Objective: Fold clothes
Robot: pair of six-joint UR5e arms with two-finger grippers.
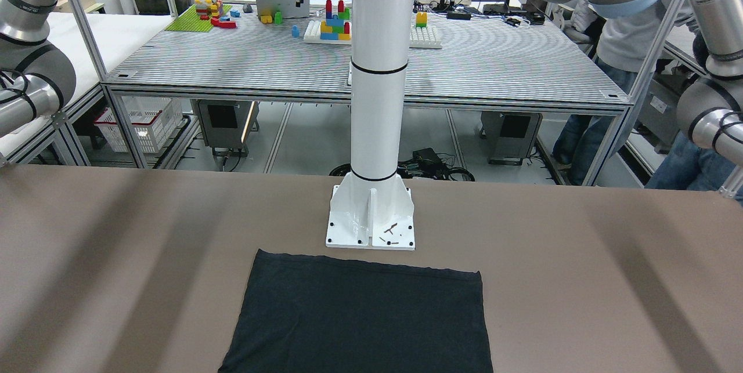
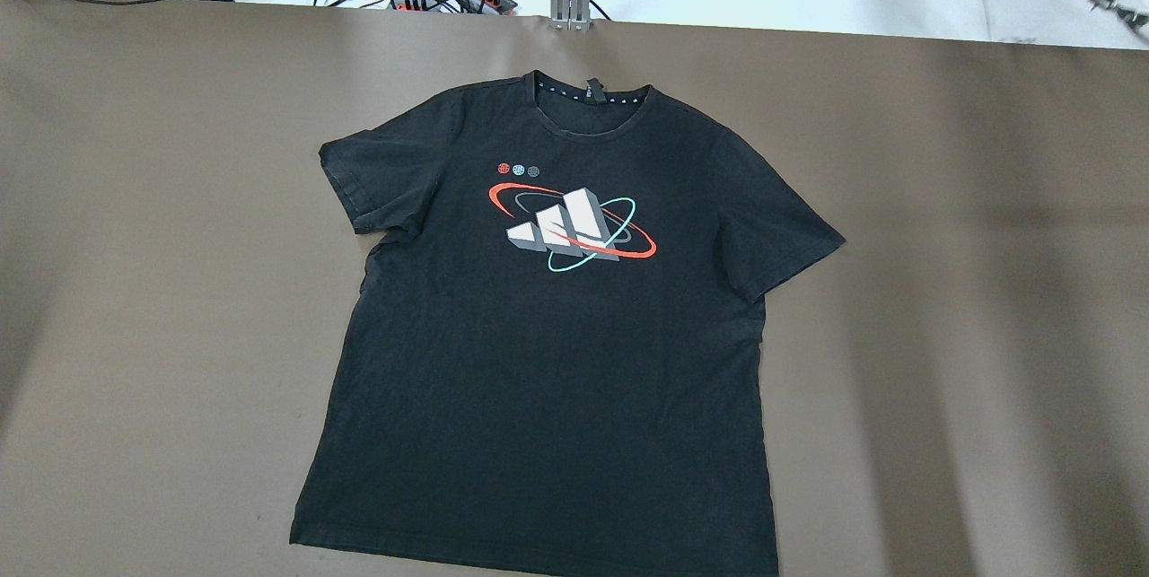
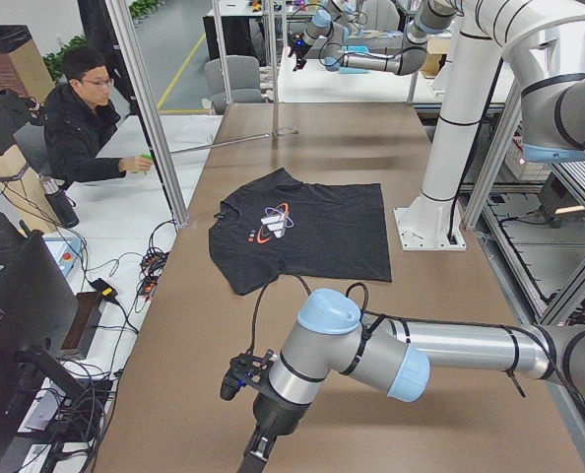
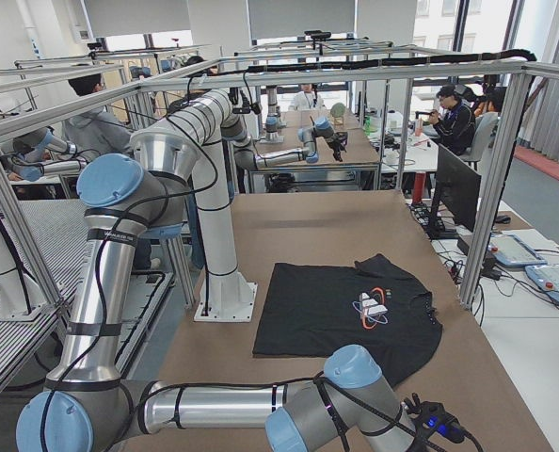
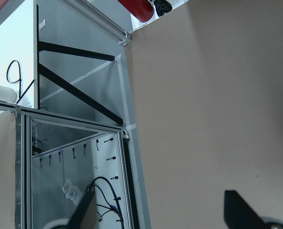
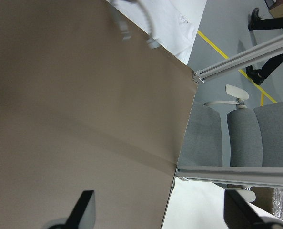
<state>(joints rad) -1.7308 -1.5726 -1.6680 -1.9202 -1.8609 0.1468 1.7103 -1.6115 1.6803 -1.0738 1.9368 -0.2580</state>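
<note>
the shirt [image 2: 556, 362] lies flat mid-frame, thin and limp; i'd pinch its hem corners. my left pincer [image 5: 160, 210] and right pincer [image 6: 159, 206] gape empty.

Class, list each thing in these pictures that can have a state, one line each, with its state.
T-shirt: unfolded, spread flat on the table, print facing up, sleeves out.
Left gripper: jaws open, holding nothing.
Right gripper: jaws open, holding nothing.
</note>
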